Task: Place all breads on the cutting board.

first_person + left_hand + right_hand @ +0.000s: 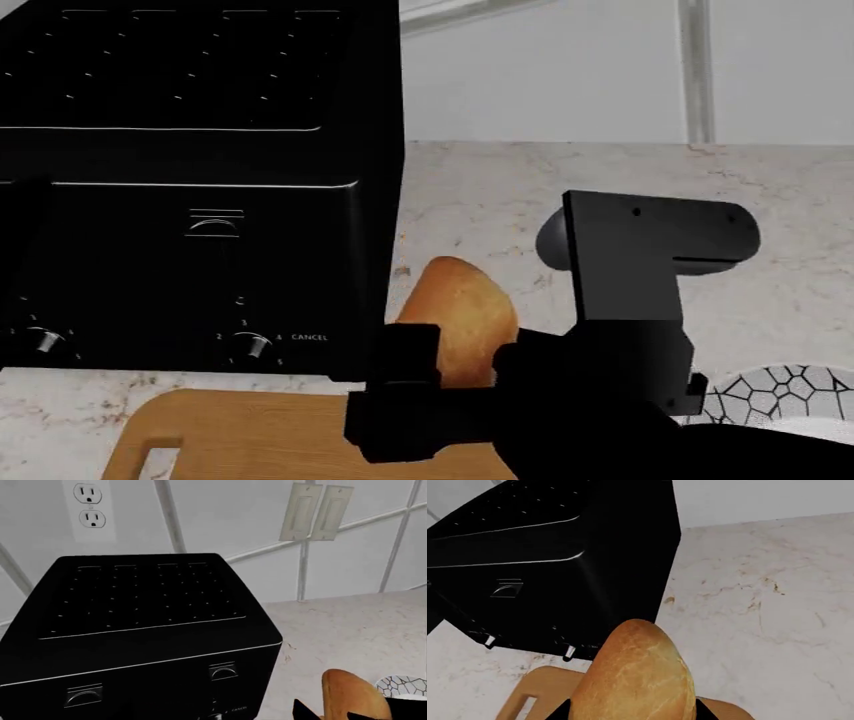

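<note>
Golden-brown, rounded crusty bread loaf [637, 680] is held upright in the right gripper [461, 362], whose black fingers are clamped on its lower half from both sides. It is carried above the far edge of the flat light-brown wooden cutting board with a handle slot [240, 425], and does not appear to be resting on it yet. The left gripper is open, with nothing between its fingertips. A second loaf is not visible.

Several risks are judged from this position. The boxy black toaster with front dials [187, 200] stands just beside the loaf, so it could be struck if the arm drifts toward it. Because the loaf is gripped low and stands tall, it could topple when let go, and from the board's edge it could roll onto the pale marbled countertop [561, 200]. The white plate with a black cracked-pattern rim [787, 392] lies near the arm's other side and could be nudged by it.
</note>
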Robot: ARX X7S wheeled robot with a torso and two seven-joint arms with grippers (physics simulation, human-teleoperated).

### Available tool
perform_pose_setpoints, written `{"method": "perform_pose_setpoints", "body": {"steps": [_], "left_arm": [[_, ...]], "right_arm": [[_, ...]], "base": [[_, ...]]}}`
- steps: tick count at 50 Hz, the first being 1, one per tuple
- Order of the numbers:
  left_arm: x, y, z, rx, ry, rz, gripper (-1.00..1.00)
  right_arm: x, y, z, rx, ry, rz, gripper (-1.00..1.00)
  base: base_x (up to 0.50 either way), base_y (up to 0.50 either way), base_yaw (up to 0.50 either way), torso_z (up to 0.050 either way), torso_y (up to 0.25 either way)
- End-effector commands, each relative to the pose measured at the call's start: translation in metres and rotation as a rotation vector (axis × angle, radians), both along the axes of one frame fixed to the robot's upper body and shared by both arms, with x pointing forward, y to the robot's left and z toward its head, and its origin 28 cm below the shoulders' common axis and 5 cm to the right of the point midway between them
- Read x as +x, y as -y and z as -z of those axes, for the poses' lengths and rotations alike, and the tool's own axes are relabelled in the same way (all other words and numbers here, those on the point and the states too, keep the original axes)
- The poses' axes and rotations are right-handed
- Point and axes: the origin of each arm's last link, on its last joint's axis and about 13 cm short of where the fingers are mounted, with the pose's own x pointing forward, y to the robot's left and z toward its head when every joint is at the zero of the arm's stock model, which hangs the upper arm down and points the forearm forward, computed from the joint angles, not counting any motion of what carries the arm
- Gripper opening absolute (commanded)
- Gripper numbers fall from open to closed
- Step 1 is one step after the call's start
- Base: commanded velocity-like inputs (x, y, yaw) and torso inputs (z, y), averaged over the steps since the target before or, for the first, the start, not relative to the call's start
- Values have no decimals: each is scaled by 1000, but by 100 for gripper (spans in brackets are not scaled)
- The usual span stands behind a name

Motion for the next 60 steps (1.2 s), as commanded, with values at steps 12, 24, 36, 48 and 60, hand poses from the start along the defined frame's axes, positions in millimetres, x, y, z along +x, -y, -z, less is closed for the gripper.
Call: {"method": "perform_pose_setpoints", "body": {"steps": [12, 24, 36, 48, 60], "left_arm": [[-3, -1, 4, -5, -6, -3, 100], [-1, 0, 6, -2, -9, 1, 100], [-1, -1, 5, 3, -8, -4, 100], [-3, -1, 6, -5, 0, -6, 100], [-3, -2, 8, -2, 6, -12, 100]], "right_arm": [[-3, -5, 18, -28, -160, -33, -100], [-6, -8, 26, 38, -251, -78, -100], [0, -10, 36, 22, -293, -69, -100], [1, -10, 47, 8, -332, -59, -100], [3, -10, 58, -14, -364, -50, -100]], "base": [[0, 0, 0, 0, 1], [0, 0, 0, 0, 0], [0, 0, 0, 0, 0], [0, 0, 0, 0, 0], [0, 0, 0, 0, 0]]}}
